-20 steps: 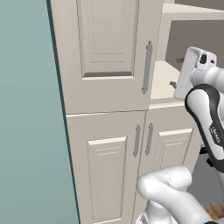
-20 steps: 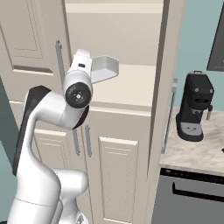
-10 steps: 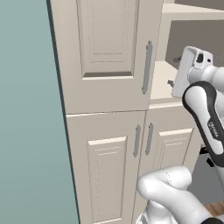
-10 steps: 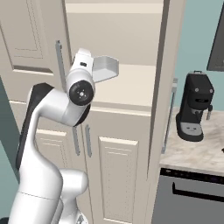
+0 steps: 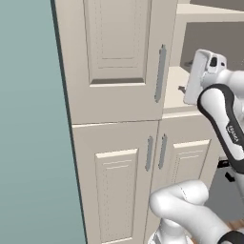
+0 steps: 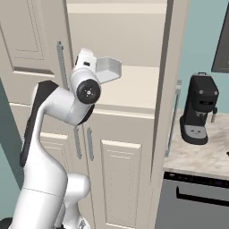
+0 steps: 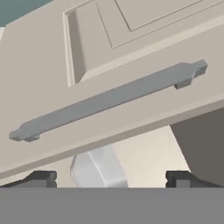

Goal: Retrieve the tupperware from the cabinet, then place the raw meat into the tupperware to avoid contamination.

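From my hand cam the tupperware is half hidden: top behind the cabinet door's lower edge, bottom cut by the frame. In right base cam my arm covers its left part. Coffee machine contents too small to tell.

White-grey tupperware sits upright on the open cabinet shelf (upper right door swung open).

Black coffee machine on speckled counter — dishwasher below.

small illegible print on arm, nothing readable
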Robot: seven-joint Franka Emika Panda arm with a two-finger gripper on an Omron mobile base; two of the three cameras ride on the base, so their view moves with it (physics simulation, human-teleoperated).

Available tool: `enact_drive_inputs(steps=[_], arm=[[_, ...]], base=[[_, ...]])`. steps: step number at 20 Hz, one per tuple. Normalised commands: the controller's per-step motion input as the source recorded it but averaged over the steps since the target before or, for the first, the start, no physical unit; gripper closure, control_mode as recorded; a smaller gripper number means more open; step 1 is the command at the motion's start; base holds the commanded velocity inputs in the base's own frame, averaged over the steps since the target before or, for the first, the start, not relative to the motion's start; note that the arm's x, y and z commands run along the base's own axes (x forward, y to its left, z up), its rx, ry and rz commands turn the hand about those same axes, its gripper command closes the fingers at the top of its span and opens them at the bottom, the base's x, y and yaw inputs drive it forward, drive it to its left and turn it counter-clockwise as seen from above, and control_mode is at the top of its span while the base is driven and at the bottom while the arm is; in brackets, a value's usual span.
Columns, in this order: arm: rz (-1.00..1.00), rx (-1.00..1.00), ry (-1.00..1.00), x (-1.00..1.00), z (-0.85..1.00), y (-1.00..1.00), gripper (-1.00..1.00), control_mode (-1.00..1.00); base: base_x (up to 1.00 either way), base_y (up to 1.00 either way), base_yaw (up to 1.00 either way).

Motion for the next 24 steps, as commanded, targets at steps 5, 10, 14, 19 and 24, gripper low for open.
enact_drive_inputs(steps=[5, 10, 14, 19, 24], arm=[[0.09, 0.0, 0.0, 0.2, 0.0, 0.0, -1.0, -1.0], [0.09, 0.0, 0.0, 0.2, 0.0, 0.03, -1.0, -1.0], [0.07, 0.0, 0.0, 0.13, -0.01, 0.06, -1.0, -1.0], [0.04, 0.0, 0.0, 0.1, -0.04, 0.13, -1.0, -1.0], [0.0, 0.0, -0.01, 0.17, -0.01, 0.07, -1.0, -1.0]], base=[[0.0, 0.0, 0.0], [0.0, 0.0, 0.0], [0.0, 0.0, 0.0], [0.0, 0.0, 0.0], [0.0, 0.0, 0.0]])
